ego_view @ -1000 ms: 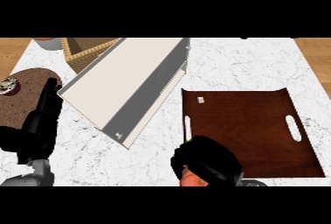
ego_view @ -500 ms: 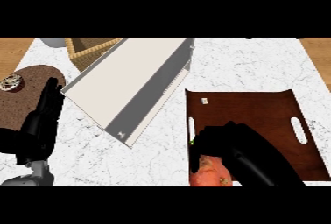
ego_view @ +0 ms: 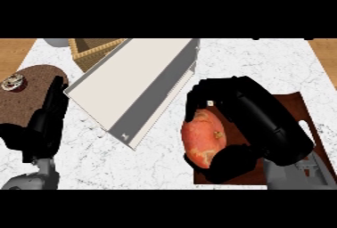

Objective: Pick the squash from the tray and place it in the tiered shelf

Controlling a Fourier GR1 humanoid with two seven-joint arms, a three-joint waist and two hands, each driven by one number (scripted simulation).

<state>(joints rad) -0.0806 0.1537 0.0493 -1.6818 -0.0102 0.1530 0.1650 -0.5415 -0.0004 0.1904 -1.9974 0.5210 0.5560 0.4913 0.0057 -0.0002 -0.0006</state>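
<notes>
— Right robot hand (ego_view: 227,95) has its fingers curled over the top of the squash (ego_view: 204,138) and the thumb side wrapped under it, so it is clasping the squash.

— Where is the squash exactly?

— Over the left edge of the brown tray (ego_view: 309,111), partly out past it above the marble tabletop (ego_view: 164,164); whether it is clear of the tray I cannot tell.

— So which step is this?

— I judge the pick done and the carry begun. Next, the squash has to travel left to the white tiered shelf (ego_view: 132,89), just beside it, and go in through the open side.

— And the left robot hand (ego_view: 46,120)?

— Resting at the left edge, fingers straight, holding nothing.
</notes>
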